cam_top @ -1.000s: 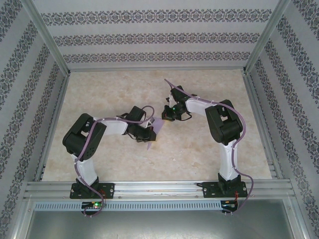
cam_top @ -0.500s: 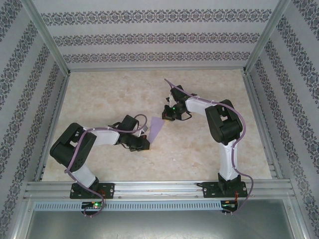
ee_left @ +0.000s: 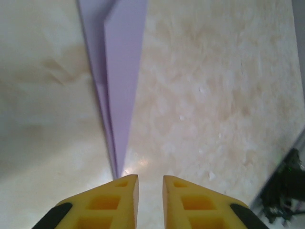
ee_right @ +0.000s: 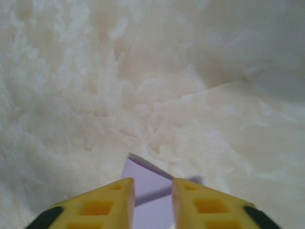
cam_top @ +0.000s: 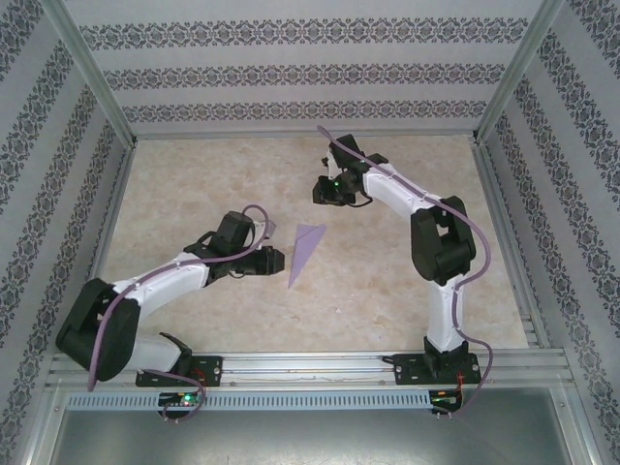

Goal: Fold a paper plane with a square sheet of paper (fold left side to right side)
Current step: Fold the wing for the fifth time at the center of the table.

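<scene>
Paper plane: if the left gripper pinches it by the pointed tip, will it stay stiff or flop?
Probably somewhat stiff lengthwise: the paper plane shows layered creases running to its tip. Likely very light, so a push from the left gripper may slide it across the smooth table. The thin tip could crumple.

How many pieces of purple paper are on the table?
1: a folded, pointed light-purple paper sheet mid-table, between the left end effector and the right end effector; another could lie hidden beneath them.
</scene>
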Controlling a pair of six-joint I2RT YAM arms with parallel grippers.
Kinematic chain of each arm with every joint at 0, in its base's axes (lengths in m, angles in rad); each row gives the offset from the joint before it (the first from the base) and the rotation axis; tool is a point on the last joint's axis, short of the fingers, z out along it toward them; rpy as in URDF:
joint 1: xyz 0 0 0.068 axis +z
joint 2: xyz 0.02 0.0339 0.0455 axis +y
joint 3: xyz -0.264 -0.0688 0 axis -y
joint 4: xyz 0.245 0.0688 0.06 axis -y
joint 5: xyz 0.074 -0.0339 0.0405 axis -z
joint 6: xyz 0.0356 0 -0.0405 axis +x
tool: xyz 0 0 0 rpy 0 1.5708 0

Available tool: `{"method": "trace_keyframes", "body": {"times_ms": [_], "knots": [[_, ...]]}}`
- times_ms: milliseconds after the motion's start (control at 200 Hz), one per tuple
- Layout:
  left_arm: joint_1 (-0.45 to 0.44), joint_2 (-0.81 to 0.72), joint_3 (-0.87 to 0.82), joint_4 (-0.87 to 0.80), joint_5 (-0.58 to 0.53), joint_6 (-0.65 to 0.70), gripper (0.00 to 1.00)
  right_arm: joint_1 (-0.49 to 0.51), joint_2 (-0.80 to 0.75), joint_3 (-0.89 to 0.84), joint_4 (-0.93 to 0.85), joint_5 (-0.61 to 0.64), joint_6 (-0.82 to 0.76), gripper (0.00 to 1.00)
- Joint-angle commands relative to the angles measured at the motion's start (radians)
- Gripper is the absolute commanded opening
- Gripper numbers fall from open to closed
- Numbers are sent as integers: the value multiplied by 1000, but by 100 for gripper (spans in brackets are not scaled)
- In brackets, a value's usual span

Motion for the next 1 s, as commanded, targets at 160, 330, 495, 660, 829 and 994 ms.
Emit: {"method": "trace_keyframes", "body": {"times_ms": [160,330,495,660,829,994], "knots": [[34,-168,12,-72,-362,175,35,95,-159,-109,-83,219,58,44],[42,-273,-45,-48,-486,231,56,138,-247,-204,-62,280,132,59],[63,-349,-90,-39,-561,266,82,159,-308,-260,-87,302,265,74],[98,-366,-91,-60,-570,286,99,190,-331,-239,-215,386,449,79],[114,-382,-122,-26,-553,306,100,274,-237,-58,-451,564,558,81],[141,-400,-136,-42,-551,282,100,343,-86,131,-560,629,587,80]]}}
